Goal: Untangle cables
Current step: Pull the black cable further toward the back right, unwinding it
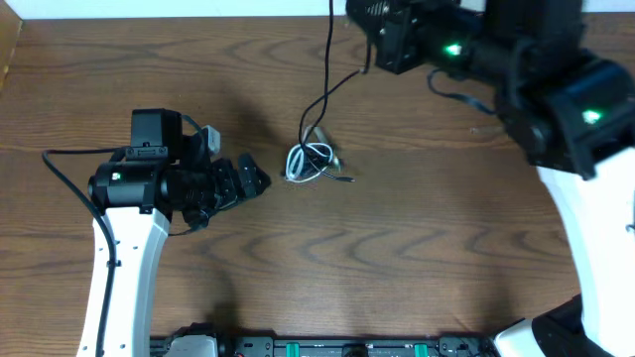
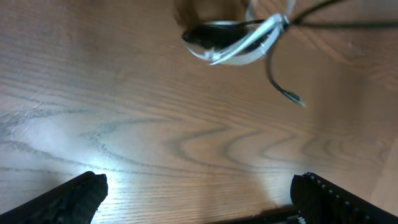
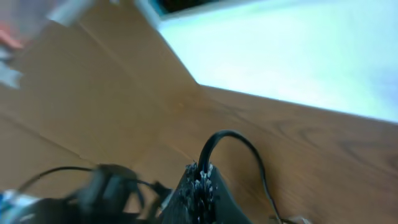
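On counter (image 1: 417, 258), cable bundle (image 1: 314, 162); left gripper (image 1: 255, 181) released, near bundle; right gripper (image 3: 200, 182) clenched on black cable (image 3: 227, 132).

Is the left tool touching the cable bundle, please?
No, in the left wrist view the open left tool sits short of the cable bundle, with bare table between them.

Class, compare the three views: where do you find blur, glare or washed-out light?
Overhead: evenly lit, sharp, cable bundle crisp. Left wrist: bundle soft-focused, pale glare on the table near the left claw. Right wrist: smeared by blur, background blown out white, black cable clearest.
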Robot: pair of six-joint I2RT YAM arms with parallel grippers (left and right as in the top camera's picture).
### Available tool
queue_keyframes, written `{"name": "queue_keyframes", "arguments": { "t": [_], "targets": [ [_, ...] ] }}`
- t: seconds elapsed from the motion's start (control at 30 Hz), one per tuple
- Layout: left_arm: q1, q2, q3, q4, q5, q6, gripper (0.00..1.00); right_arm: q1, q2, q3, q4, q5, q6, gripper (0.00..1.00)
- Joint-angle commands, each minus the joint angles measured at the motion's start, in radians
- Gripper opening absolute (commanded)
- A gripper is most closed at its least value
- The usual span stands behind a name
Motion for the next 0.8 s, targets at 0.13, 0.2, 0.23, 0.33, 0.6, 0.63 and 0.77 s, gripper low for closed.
{"name": "queue_keyframes", "arguments": {
  "t": [0.13,0.2,0.23,0.33,0.6,0.63,0.77],
  "targets": [
    [0.002,0.007,0.003,0.004,0.018,0.024,1.00,-0.008,-0.031,0.164,-0.042,-0.069,-0.039,0.01],
    [0.002,0.007,0.003,0.004,0.018,0.024,1.00,-0.008,-0.031,0.165,-0.074,-0.028,-0.066,0.02],
    [0.002,0.007,0.003,0.004,0.018,0.024,1.00,-0.007,-0.027,0.164,-0.093,-0.001,-0.074,0.01],
    [0.002,0.007,0.003,0.004,0.018,0.024,1.00,-0.007,-0.007,0.164,-0.163,0.099,-0.074,0.02],
    [0.002,0.007,0.003,0.003,0.018,0.024,1.00,-0.010,0.014,0.164,-0.137,0.114,-0.056,0.01],
    [0.002,0.007,0.003,0.003,0.018,0.024,1.00,-0.014,0.014,0.164,-0.139,0.146,-0.056,0.02],
    [0.002,0.007,0.003,0.003,0.018,0.024,1.00,-0.024,0.014,0.164,-0.199,0.340,-0.078,0.01]
  ]
}}
